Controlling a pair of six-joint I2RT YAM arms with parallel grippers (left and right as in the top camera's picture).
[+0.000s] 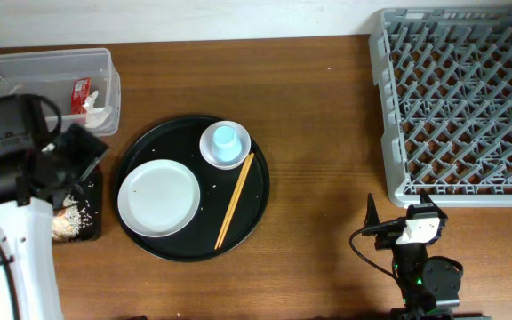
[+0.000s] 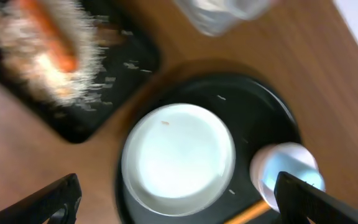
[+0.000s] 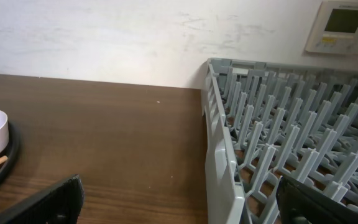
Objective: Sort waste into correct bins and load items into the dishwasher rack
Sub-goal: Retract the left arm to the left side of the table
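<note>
My left gripper (image 1: 90, 160) hangs open over the shallow black tray (image 1: 92, 197), which holds rice scraps (image 1: 67, 220). Its blurred wrist view shows the rice and an orange carrot (image 2: 51, 43), with the white plate (image 2: 179, 155) below the gap between the fingers (image 2: 48, 202). The plate (image 1: 159, 197) lies on the round black tray (image 1: 149, 147), beside a pale-blue cup (image 1: 225, 139) standing in a small white dish (image 1: 213, 153). A red sachet (image 1: 80, 93) and a white tissue (image 1: 101, 114) lie in the clear tub (image 1: 25, 69). My right gripper (image 1: 400, 213) is open and empty just in front of the grey dishwasher rack (image 1: 385, 116).
A pair of wooden chopsticks (image 1: 235, 200) lies on the round tray to the right of the plate. In the right wrist view the rack's near wall (image 3: 219, 155) stands between the fingers (image 3: 48, 202), with bare wooden table to its left and a wall behind.
</note>
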